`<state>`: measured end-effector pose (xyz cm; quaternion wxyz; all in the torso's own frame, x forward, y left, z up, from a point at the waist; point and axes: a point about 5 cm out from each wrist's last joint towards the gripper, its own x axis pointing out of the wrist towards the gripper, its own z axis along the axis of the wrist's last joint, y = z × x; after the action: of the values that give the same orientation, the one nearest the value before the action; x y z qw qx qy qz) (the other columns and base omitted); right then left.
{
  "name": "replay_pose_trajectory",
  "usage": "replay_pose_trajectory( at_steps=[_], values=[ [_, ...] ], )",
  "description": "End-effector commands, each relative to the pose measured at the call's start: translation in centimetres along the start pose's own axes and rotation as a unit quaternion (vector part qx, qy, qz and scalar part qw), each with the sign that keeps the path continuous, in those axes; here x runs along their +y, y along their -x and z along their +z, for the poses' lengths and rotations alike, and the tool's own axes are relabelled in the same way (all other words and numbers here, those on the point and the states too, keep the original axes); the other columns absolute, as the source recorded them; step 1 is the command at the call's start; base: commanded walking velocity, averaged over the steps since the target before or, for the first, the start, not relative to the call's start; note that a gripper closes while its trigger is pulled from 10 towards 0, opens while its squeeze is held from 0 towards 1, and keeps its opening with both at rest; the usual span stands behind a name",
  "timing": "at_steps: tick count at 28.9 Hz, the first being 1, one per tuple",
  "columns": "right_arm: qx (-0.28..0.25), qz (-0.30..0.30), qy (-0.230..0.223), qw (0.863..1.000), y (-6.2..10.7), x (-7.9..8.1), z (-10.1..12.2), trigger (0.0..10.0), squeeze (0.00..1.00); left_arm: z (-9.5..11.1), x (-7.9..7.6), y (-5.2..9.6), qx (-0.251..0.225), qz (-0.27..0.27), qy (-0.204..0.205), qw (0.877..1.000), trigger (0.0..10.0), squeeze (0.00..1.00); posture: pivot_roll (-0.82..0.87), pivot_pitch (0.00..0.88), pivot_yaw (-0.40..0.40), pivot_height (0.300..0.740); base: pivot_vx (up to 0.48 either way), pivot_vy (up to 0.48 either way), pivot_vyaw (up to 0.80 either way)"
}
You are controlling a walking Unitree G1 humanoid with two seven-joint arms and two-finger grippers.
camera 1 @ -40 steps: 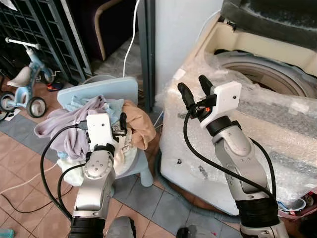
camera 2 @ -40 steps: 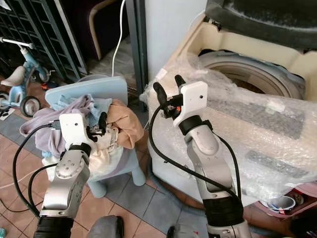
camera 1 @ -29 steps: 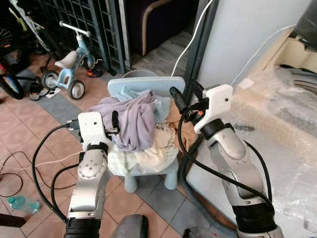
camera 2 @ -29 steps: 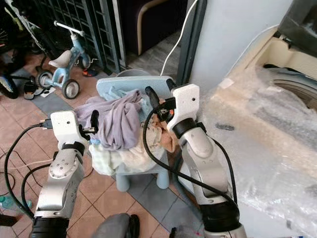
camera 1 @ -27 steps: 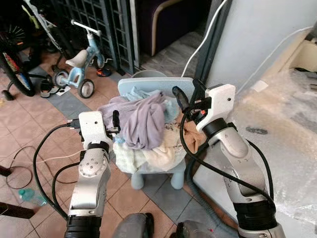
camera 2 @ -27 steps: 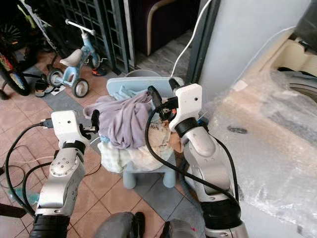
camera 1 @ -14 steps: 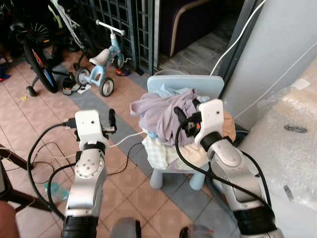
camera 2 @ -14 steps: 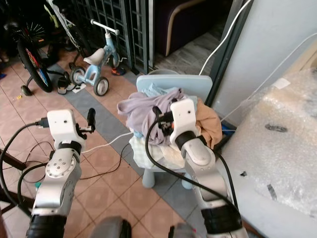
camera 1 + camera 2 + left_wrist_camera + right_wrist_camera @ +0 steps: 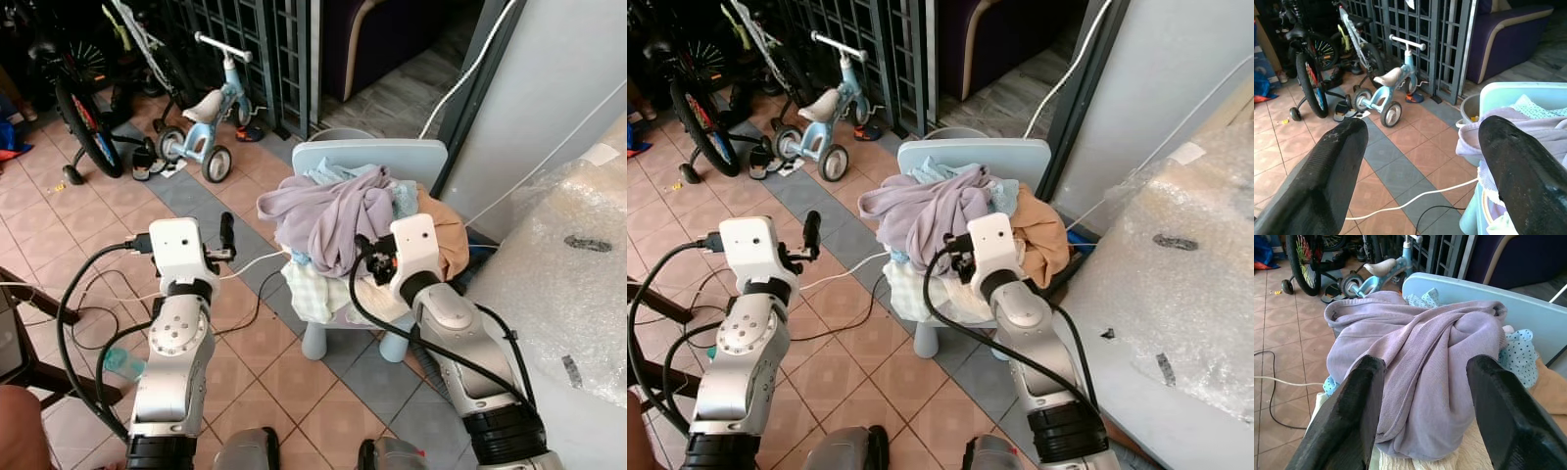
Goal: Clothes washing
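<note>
A heap of clothes lies on a small light-blue chair [image 9: 372, 157]. On top is a lilac garment [image 9: 328, 211], with a tan one [image 9: 446, 235] to its right and a cream one [image 9: 318, 294] below. My right gripper [image 9: 365, 260] is open at the front of the heap, its fingers [image 9: 1364, 396] either side of the lilac garment [image 9: 1425, 362] and just short of it. My left gripper [image 9: 225, 235] is open and holds nothing; it hangs over the tiles left of the chair. The washing machine [image 9: 578, 225], wrapped in bubble film, stands at the right.
A blue tricycle [image 9: 211, 108] and a bicycle [image 9: 83, 108] stand by a metal grille at the back left. A white cable [image 9: 260, 259] runs across the tiled floor to the chair. A plastic bottle [image 9: 116, 364] lies on the floor at my left.
The view has swung left from the washing machine to the chair. My right gripper has come down from beside the machine to the front of the clothes heap.
</note>
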<state>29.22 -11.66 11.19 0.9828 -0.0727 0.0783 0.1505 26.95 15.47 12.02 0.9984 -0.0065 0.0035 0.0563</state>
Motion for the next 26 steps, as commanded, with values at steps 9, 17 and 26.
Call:
replay_pose_trajectory(
  at_steps=[9, 17, 26],
  values=[
    [0.014, -0.004, 0.048, 0.999, -0.6, -0.4, -0.6, 10.0, 0.00, 0.1, 0.5, 0.9, 0.009, 0.004, 0.001, 1.000, 10.0, 0.00, 0.04, 0.188, 0.022, 0.740, 0.333, 0.000, 0.00],
    [0.023, 0.017, 0.078, 0.997, -1.4, 0.0, -0.8, 10.0, 0.00, 0.3, 0.4, 1.1, 0.017, 0.011, 0.000, 1.000, 10.0, 0.00, 0.06, 0.201, 0.008, 0.740, 0.000, 0.000, 0.00],
    [0.110, 0.087, 0.096, 0.985, -2.1, 2.3, -3.5, 5.4, 0.00, 0.4, 0.2, 1.3, 0.018, 0.009, -0.002, 1.000, 10.0, 0.00, 0.09, 0.183, -0.007, 0.740, 0.000, 0.000, 0.00]
  ],
)
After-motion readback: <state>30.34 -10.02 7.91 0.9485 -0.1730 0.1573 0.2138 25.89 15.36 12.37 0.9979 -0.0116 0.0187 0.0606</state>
